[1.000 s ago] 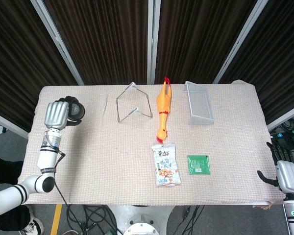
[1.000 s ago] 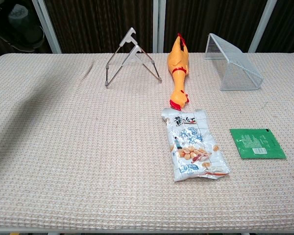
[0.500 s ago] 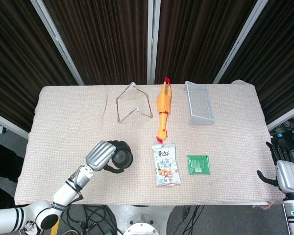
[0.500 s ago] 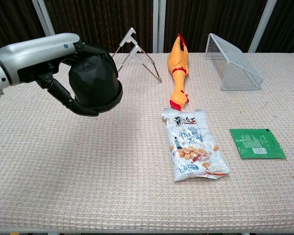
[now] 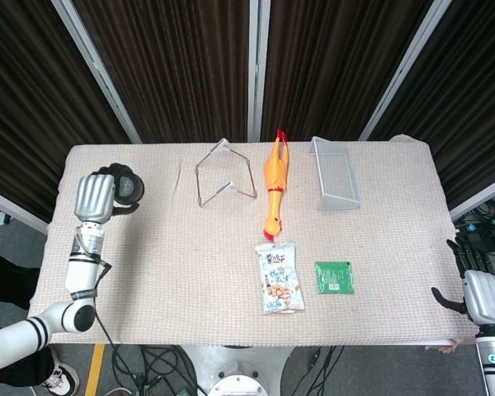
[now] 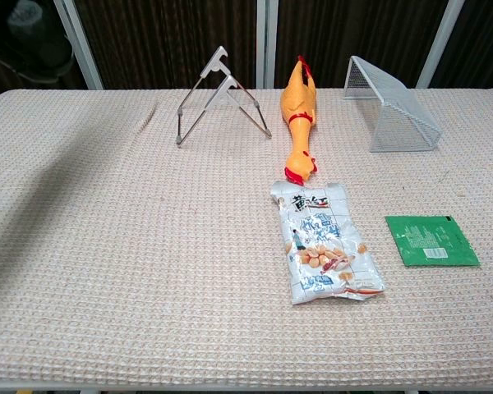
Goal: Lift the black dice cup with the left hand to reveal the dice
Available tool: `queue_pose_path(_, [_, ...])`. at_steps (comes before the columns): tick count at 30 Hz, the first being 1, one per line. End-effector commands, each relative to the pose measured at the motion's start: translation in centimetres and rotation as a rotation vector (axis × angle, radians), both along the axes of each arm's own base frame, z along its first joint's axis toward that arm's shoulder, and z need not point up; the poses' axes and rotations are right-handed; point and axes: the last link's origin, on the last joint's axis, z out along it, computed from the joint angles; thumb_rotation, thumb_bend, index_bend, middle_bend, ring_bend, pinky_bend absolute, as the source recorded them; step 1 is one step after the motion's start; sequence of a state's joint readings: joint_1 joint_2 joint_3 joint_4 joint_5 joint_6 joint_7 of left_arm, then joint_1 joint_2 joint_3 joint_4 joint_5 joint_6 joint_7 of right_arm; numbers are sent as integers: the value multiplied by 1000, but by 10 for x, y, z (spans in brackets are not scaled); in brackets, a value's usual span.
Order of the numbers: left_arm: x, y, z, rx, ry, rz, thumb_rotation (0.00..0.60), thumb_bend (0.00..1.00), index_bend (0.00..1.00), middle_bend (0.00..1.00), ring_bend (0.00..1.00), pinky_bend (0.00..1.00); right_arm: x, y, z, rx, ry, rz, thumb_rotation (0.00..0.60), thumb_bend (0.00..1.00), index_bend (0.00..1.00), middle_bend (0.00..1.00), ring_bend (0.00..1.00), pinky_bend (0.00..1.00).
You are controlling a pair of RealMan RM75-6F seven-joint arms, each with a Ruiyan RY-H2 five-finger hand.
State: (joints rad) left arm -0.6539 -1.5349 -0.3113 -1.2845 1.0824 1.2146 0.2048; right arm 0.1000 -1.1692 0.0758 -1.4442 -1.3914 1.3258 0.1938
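Fingers of the left hand [image 5: 95, 197] wrap the black dice cup [image 5: 124, 186], held up over the table's [image 5: 148, 272] far left edge, while the right hand [image 5: 484, 297] hangs off the right edge, its grip unclear.

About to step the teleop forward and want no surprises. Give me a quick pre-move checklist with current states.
1. Left robot hand holds the black dice cup: ok.
2. Cup raised off the table: ok.
3. Dice revealed: not ok, none visible in either view.
4. Right robot hand off the table, at its right edge: ok.
5. Snack bag, green packet and rubber chicken far from the cup: ok.
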Motion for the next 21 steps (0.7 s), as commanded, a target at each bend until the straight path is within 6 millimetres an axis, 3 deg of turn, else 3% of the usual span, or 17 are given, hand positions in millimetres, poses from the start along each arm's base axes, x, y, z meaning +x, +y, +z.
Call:
queue_pose_path(1, [17,-6,-7,2,23,-72,600,252,443,519,406,485,0,0,-1,3,-1,-1,600,163,0,0,0,0])
queue_pose_path(3, [13,-16,-23,-96,1,-57,600,252,443,519,406,485,0,0,-1,4,0,0,600,163,0,0,0,0])
queue_pose_path(6, [14,-46,-59,-387,-135,-14,600,252,443,519,406,485,0,0,-2,8,0,-1,600,163,0,0,0,0])
queue_pose_path(9, [36,-77,-75,-613,-219,-61,600,252,443,519,406,485,0,0,-3,9,2,-1,600,163,0,0,0,0])
queue_pose_path(11, [60,-87,-70,-651,-259,-148,600,252,443,519,406,485,0,0,-2,7,2,0,600,163,0,0,0,0])
queue_pose_path(14, [89,-85,-48,-607,-315,-249,600,252,444,519,406,486,0,0,0,0,1,0,600,162,0,0,0,0])
queue_pose_path(19, [112,-79,-14,-522,-333,-330,600,252,444,519,406,486,-3,0,-2,7,-4,-8,600,163,0,0,0,0])
queue_pose_path(21, [110,-75,-8,-485,-284,-341,600,252,444,519,406,485,-4,0,-4,12,-4,-10,600,162,0,0,0,0])
